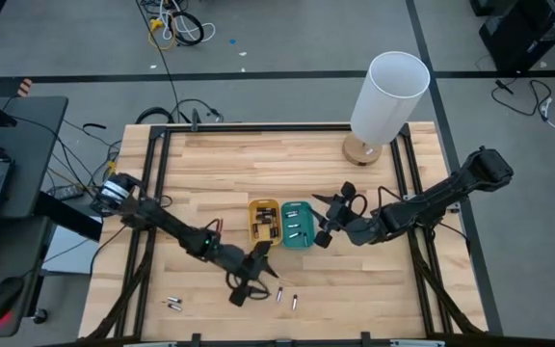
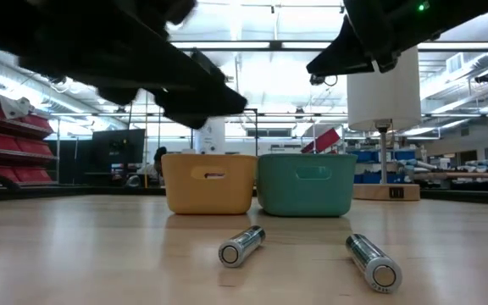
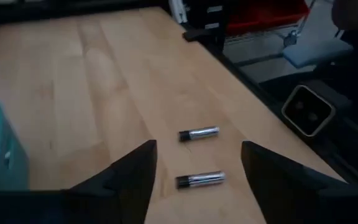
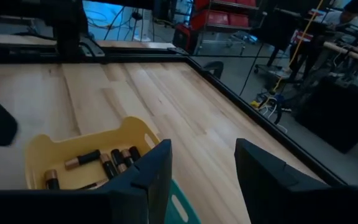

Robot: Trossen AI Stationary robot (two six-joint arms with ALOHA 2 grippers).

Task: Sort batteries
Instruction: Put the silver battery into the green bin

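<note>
Two silvery batteries with dark ends lie on their sides near the table's near edge; the low view shows them too. My left gripper is open just left of them; in its wrist view the nearer battery lies between the fingers, untouched, and the other lies beyond. The yellow tray holds several batteries. The teal tray beside it holds a few. My right gripper hovers open at the teal tray's right side.
Two more batteries lie near the near-left corner. A lamp with a white shade stands on a wooden base at the far right. Black frame rails run along the table's sides. Bare wood lies between the trays and the far edge.
</note>
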